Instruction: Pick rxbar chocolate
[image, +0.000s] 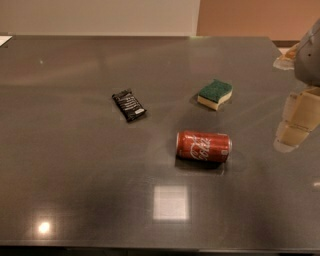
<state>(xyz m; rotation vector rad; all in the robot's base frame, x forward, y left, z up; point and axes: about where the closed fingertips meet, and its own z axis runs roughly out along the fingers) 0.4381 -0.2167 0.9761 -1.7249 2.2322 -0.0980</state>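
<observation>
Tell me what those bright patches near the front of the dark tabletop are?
Camera view: glare, a pale square reflection and a small round spot on the glossy dark grey table; the red soda can casts a soft shadow beneath it; the small flat black rxbar chocolate wrapper sits glare-free; the beige end effector hangs at the right edge.

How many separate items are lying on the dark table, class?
3: the rxbar chocolate left of centre, the sponge farther back on the right, and the soda can on its side in front. None looks hidden. The gripper hangs at the right edge.
</observation>
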